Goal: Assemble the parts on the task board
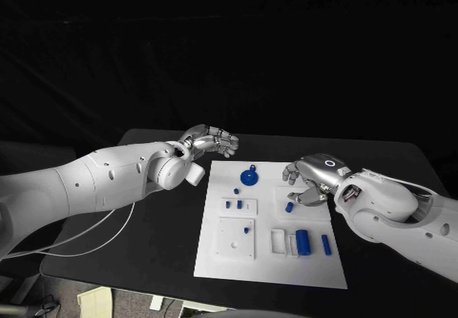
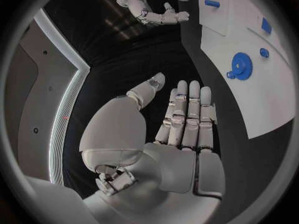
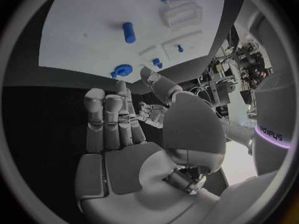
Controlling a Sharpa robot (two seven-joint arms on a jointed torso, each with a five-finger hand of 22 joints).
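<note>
The small blue peg lies on the white task board, just under your right hand, whose fingers are spread and hold nothing. Come down square and pinch it mid-length; smooth hard plastic rolls. Your left hand hovers empty off the board's far corner.

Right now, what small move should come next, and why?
Probably the right robot hand should lower onto the small blue peg below its fingers: it hovers there holding nothing, while the left robot hand sits off the task board.

White glossy arms, silver jointed fingers, thin white cable
</note>
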